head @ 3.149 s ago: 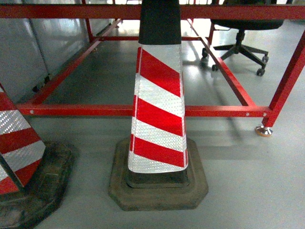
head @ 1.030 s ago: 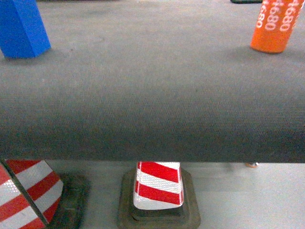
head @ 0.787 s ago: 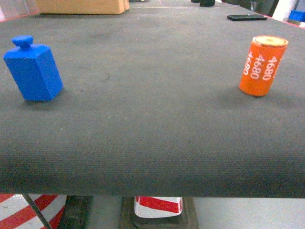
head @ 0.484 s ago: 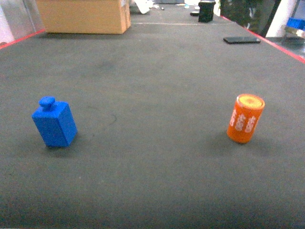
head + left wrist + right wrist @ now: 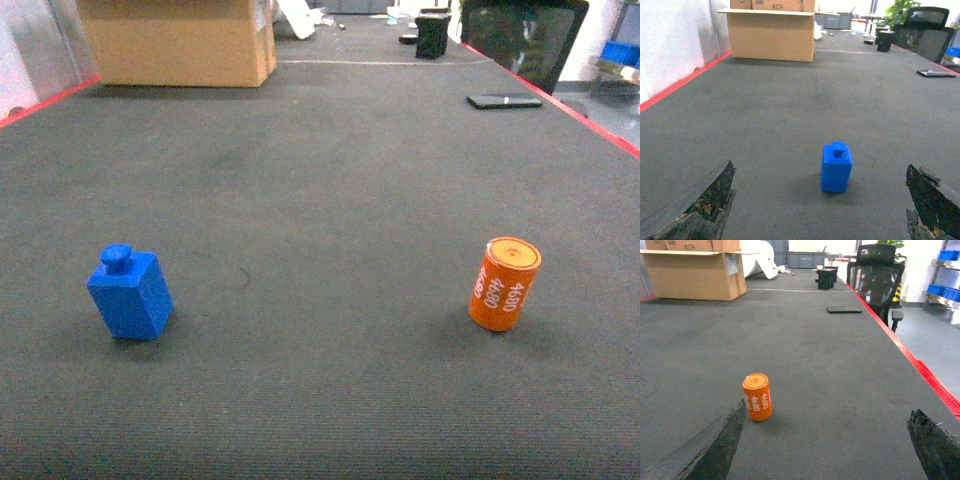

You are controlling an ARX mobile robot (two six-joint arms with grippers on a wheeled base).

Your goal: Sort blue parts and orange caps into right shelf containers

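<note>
My left gripper (image 5: pixel 820 215) is spread wide with nothing in it; its two worn black fingers (image 5: pixel 705 200) show only at the bottom corners of the left wrist view. Straight ahead of it, centred between those fingers and a little farther out on the dark table mat (image 5: pixel 790 100), the blue part (image 5: pixel 836 167) stands upright, its small knob on top and its long axis vertical.

My right gripper (image 5: pixel 820 460) is likewise agape and empty. The orange cap (image 5: pixel 757 397) stands on end ahead of it, but toward its left finger (image 5: pixel 720 440) rather than centred, so I judge that arm needs a small shift left before closing.

In the head view the blue part (image 5: pixel 130 294) sits near left and the orange cap (image 5: pixel 504 283) near right, well apart, each nearer its own-side arm. Blue shelf crates are visible at the top right. A cardboard box (image 5: pixel 175 40) rests far left.
</note>
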